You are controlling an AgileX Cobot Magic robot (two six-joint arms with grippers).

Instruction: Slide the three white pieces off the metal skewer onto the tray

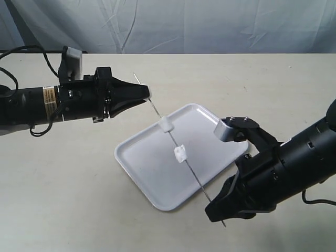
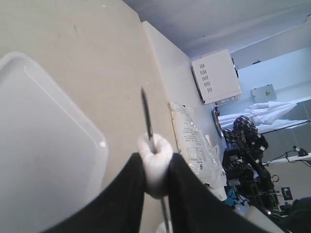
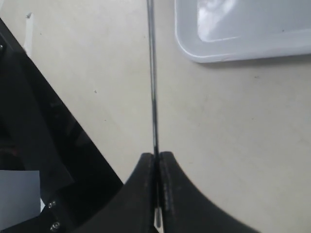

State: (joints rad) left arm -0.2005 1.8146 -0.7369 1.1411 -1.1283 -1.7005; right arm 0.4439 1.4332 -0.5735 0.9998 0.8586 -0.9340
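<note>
The table (image 1: 63, 199) carries the tray (image 1: 210, 123) at mid-frame. My right gripper (image 3: 156, 160) is clamped on the metal skewer (image 3: 152, 73) near its lower-right end, and my left gripper (image 1: 140, 95), upper left, is closed on the top white piece (image 2: 156, 182). The middle white piece (image 1: 166, 124) and the lowest white piece (image 1: 180, 153) sit on the rod above the tray. I'd pull the rod straight along its own line — no bending — but first carry the pinched piece over the tray, since it looks just past the rim; only my right grip blocks the lower end — the cable (image 1: 47, 63) lies well apart
</note>
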